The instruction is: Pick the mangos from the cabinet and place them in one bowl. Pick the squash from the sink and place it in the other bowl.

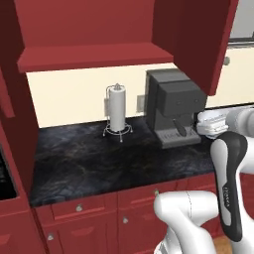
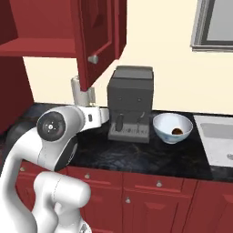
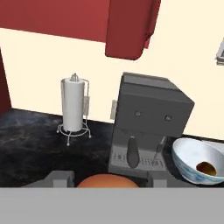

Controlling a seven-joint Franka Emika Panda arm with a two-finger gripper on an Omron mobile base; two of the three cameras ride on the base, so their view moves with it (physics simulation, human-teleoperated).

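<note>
cabinet [image 1: 89,30]: dark red
table [image 1: 99,158]: black, marbled grey
coffee machine [image 3: 148,127]: dark grey
paper towel roll [image 3: 73,105]: white
bowl [image 3: 194,159]: pale bluish-white
mango in bowl [image 3: 205,167]: orange-brown
held mango [image 3: 107,180]: orange

a black stone counter [image 1: 99,163] is seen running above red drawers [image 1: 79,208], and on it a paper towel roll [image 1: 117,110] is held upright in a wire stand, well left of a dark coffee machine [image 2: 129,103]. just right of the machine a pale bowl [image 2: 172,128] is set on the counter, with the sink [image 2: 218,141] let into the stone beyond it.
</note>
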